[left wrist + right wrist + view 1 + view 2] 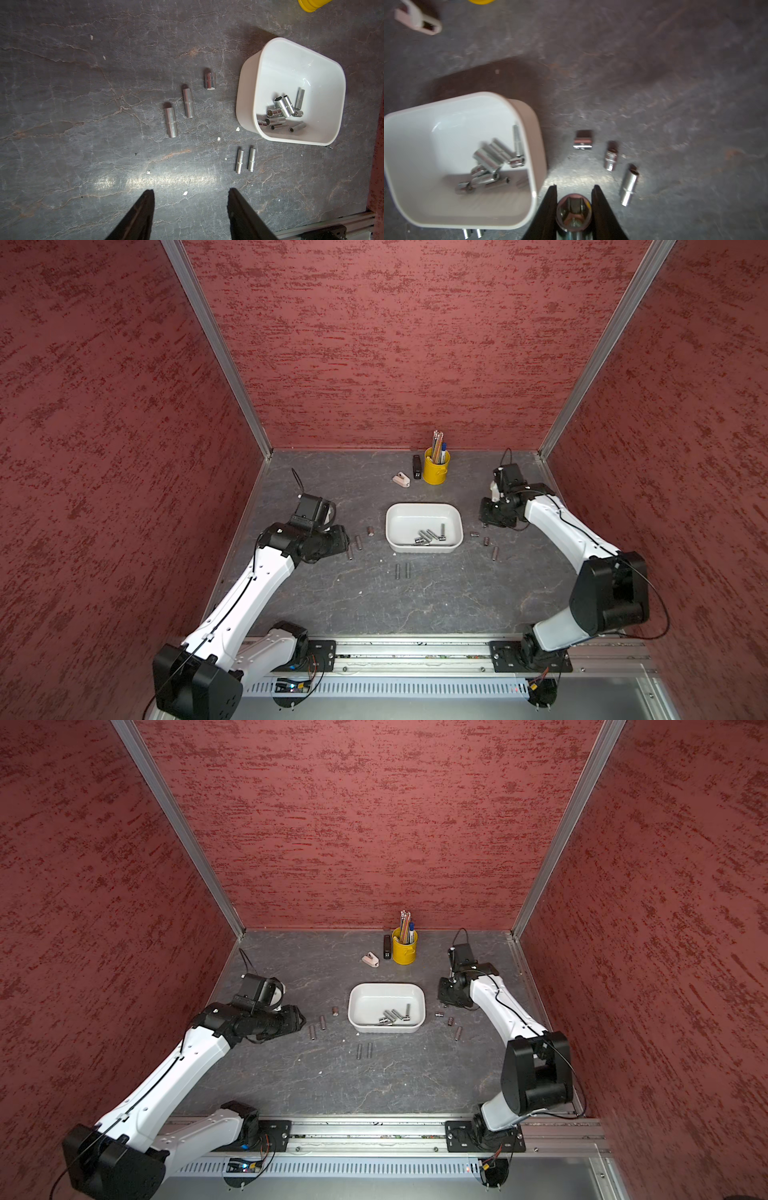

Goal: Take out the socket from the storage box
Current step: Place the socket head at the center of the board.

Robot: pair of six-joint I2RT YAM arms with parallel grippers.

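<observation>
Right pincer (574, 187) pinches a chrome hex socket (574, 212) lengthwise, just beyond the white plastic storage box (535, 141) toward the right edge of the desk (675, 83); left pincer (191, 190) spread.

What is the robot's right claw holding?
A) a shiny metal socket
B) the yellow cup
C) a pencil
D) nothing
A: in the right wrist view the right gripper has its jaws closed on a socket, shiny, with its six-sided opening facing the camera.
</observation>
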